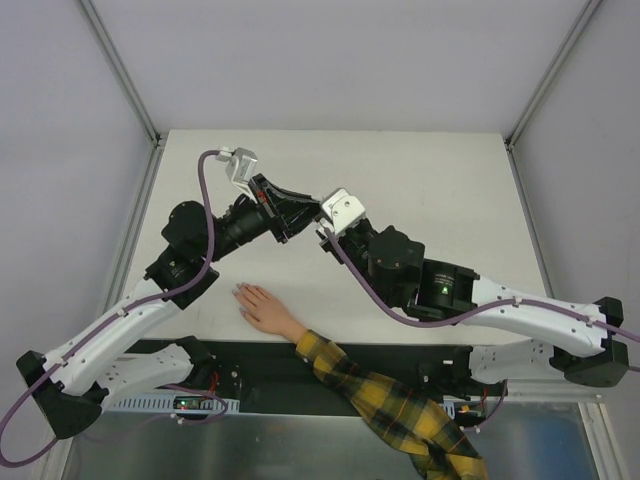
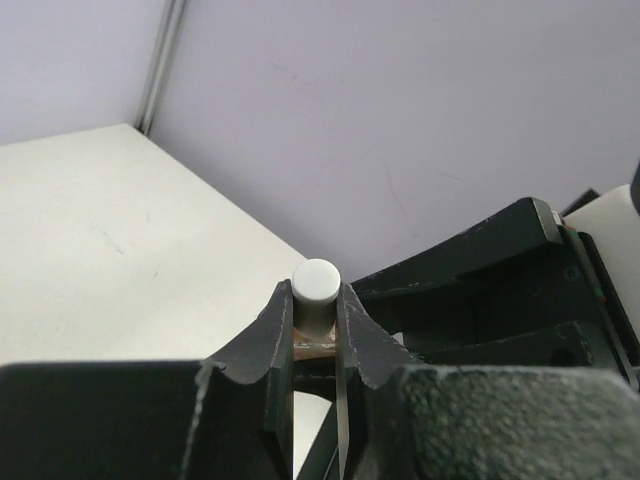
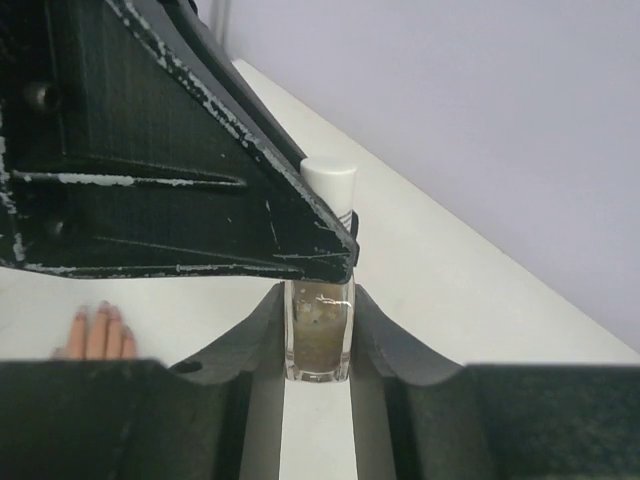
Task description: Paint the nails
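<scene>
A small glass nail polish bottle (image 3: 318, 335) with a white cap (image 3: 328, 180) is held in the air between both grippers. My right gripper (image 3: 318, 322) is shut on the bottle's glass body. My left gripper (image 2: 316, 320) is shut on the cap (image 2: 317, 283). In the top view the left gripper (image 1: 306, 215) and the right gripper (image 1: 325, 235) meet above the middle of the table, and the bottle is hidden there. The mannequin hand (image 1: 264, 309) lies flat near the front edge. Its pale nails (image 1: 241, 291) point left, well apart from both grippers. The hand also shows in the right wrist view (image 3: 98, 335).
The plaid sleeve (image 1: 395, 402) runs from the hand down to the lower right, over the black base rail (image 1: 250, 365). The white table (image 1: 440, 190) is walled by grey panels with metal posts (image 1: 130, 80) at the back corners.
</scene>
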Tool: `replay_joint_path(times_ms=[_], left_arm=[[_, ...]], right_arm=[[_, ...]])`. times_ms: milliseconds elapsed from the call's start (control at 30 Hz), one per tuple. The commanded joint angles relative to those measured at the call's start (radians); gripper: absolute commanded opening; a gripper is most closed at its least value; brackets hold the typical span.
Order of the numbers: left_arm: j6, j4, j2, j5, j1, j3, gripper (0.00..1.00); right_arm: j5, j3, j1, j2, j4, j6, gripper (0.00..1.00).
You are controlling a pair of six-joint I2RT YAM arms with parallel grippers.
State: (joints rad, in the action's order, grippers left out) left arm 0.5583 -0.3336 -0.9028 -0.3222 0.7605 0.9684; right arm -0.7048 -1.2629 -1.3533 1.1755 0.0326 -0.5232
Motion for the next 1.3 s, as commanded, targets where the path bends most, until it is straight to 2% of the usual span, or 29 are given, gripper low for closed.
replay_joint_path(times_ms=[0, 33, 67, 133, 167, 233, 267, 367, 533, 733, 1033, 1133, 1167, 1233, 1267], left_arm=[[0.025, 0.01, -0.007, 0.038, 0.025, 0.047, 0.0], [0.026, 0.018, -0.007, 0.044, 0.025, 0.05, 0.05], [0.028, 0.031, -0.005, 0.04, 0.025, 0.05, 0.14], [0.023, 0.033, 0.011, 0.02, 0.025, 0.044, 0.37], [0.019, 0.033, 0.015, 0.011, 0.025, 0.035, 0.52], [-0.001, 0.036, 0.038, -0.005, 0.022, 0.027, 0.71], [-0.004, 0.038, 0.045, -0.008, 0.022, 0.018, 0.81], [-0.017, 0.036, 0.074, -0.021, 0.019, 0.009, 0.9], [-0.003, -0.018, 0.073, -0.095, 0.01, 0.001, 0.93], [0.029, -0.126, 0.071, -0.155, 0.0, -0.034, 0.9], [0.02, -0.117, 0.039, -0.221, -0.006, -0.004, 0.76], [0.022, -0.11, 0.012, -0.244, -0.004, 0.021, 0.55], [0.014, -0.104, -0.001, -0.261, -0.006, 0.029, 0.4], [0.009, -0.09, -0.007, -0.261, -0.006, 0.041, 0.19], [0.002, -0.082, -0.007, -0.238, -0.006, 0.044, 0.02]], right_arm=[[0.04, 0.005, 0.042, -0.036, 0.027, -0.051, 0.0], [0.109, 0.013, 0.083, -0.048, 0.036, 0.006, 0.0], [0.264, 0.019, 0.109, -0.074, 0.052, 0.04, 0.0], [0.432, 0.048, 0.192, -0.097, 0.055, 0.086, 0.01], [0.625, 0.051, 0.219, -0.111, 0.068, 0.125, 0.01], [0.868, 0.051, 0.287, -0.12, 0.093, 0.152, 0.0], [0.927, 0.053, 0.304, -0.125, 0.107, 0.167, 0.0], [1.1, 0.071, 0.381, -0.148, 0.103, 0.239, 0.0], [1.465, 0.096, 0.537, -0.148, -0.005, 0.382, 0.0], [1.626, 0.08, 0.606, -0.125, -0.066, 0.477, 0.0], [1.657, 0.089, 0.609, -0.091, -0.171, 0.568, 0.0], [1.654, 0.089, 0.609, -0.083, -0.19, 0.581, 0.0], [1.65, 0.091, 0.609, -0.083, -0.194, 0.583, 0.01], [1.624, 0.089, 0.608, -0.085, -0.186, 0.578, 0.0], [1.601, 0.088, 0.605, -0.086, -0.165, 0.54, 0.0]])
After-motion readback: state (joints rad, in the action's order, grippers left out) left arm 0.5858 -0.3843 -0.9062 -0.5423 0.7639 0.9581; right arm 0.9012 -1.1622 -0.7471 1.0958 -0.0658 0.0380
